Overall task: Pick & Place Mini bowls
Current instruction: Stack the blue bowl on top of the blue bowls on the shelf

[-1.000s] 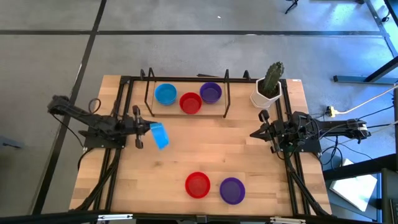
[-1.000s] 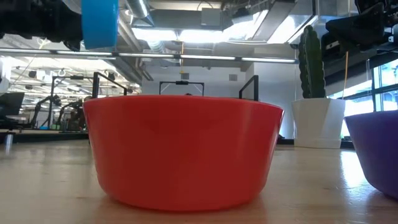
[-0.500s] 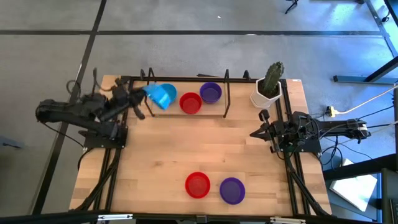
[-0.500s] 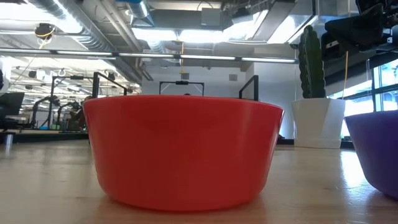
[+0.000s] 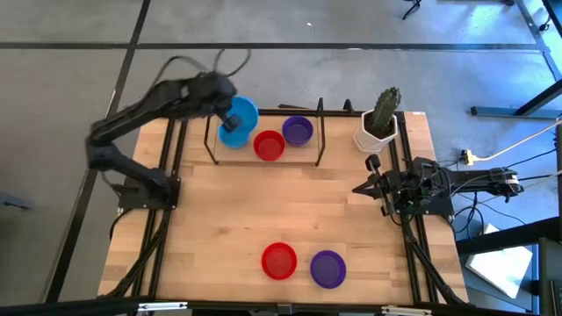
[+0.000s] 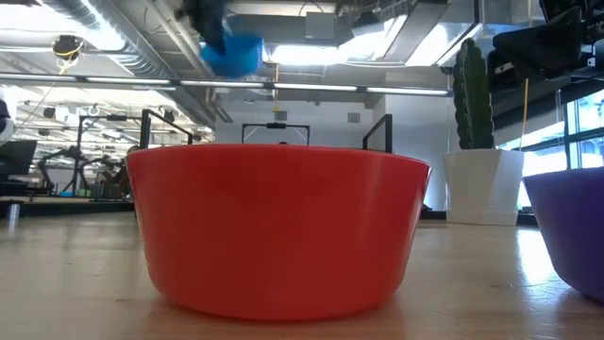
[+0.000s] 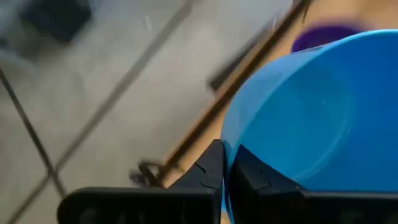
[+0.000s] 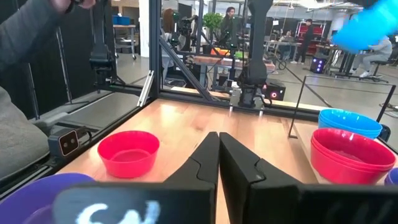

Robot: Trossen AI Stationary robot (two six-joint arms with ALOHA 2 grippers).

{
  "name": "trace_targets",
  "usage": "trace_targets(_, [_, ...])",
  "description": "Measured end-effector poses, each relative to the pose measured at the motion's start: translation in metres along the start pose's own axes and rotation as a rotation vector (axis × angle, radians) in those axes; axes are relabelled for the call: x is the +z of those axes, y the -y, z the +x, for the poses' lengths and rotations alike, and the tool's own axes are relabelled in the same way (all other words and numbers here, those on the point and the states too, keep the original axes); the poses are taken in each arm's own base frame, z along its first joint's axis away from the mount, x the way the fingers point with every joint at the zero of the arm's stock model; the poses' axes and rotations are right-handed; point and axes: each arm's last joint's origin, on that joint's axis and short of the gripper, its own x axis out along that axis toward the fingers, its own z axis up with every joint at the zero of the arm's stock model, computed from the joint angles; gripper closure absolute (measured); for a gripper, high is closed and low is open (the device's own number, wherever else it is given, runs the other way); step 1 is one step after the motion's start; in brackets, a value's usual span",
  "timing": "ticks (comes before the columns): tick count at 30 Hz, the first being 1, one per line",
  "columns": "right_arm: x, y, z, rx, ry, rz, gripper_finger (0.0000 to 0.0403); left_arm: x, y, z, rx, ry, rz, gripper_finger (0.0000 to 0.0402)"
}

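My left gripper (image 5: 228,114) is raised over the far-left part of the table, shut on a bright blue mini bowl (image 5: 241,115). That bowl hangs above the blue stack (image 5: 232,137) in the black wire rack (image 5: 319,132). A red stack (image 5: 269,146) and a purple stack (image 5: 298,131) rest beside the blue one. In the low view the held bowl (image 6: 232,55) floats high up. A single red bowl (image 5: 279,261) and a purple bowl (image 5: 327,269) sit on their bases near the table's near edge. My right gripper (image 5: 367,187) waits shut at the right side. My left gripper pinches the blue bowl by its rim (image 7: 225,148), with one finger (image 7: 252,177) on the bowl's inner side and the other (image 7: 208,171) outside the wall. The bowl is lifted clear of the table and tilted, its hollow turned toward the wrist camera.
A white pot with a green cactus (image 5: 380,121) stands at the rack's right end, close to my right arm. Bare wood (image 5: 263,206) lies between the rack and the two near bowls. The red bowl (image 6: 278,227) fills the low view. People and equipment show in the room behind.
My left arm has swung from the table's left middle toward the far edge and risen, carrying the blue bowl. The bowl has gone from beside the rack's left post to above the blue stack. The right arm has kept still.
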Motion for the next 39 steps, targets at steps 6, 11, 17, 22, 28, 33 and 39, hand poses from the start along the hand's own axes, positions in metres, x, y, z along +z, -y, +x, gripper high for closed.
trace_targets(6, [0.0,0.0,0.0,0.001,-0.003,0.001,0.0389,-0.004,-0.011,0.083,-0.042,-0.36,-0.017,0.0398])
trace_targets(11, [-0.002,0.0,0.0,0.002,-0.017,0.0,0.0389,-0.015,-0.016,0.12,-0.059,-0.531,-0.034,0.0398])
trace_targets(17, [-0.002,0.0,0.0,0.002,-0.023,-0.006,0.0389,-0.015,-0.01,0.134,-0.079,-0.566,-0.029,0.0398])
trace_targets(22, [-0.002,0.0,0.0,0.002,-0.023,0.019,0.0389,-0.02,-0.009,0.144,-0.053,-0.586,-0.036,0.0398])
trace_targets(28, [-0.003,0.0,0.0,0.002,-0.026,0.021,0.0389,-0.037,-0.007,0.161,-0.049,-0.632,-0.034,0.0398])
trace_targets(33, [-0.003,0.0,0.0,0.003,-0.026,0.021,0.0389,-0.045,-0.009,0.174,-0.096,-0.621,-0.059,0.0397])
trace_targets(39, [-0.003,0.0,0.0,0.002,-0.026,0.023,0.0389,-0.053,-0.006,0.181,-0.109,-0.629,-0.033,0.0379])
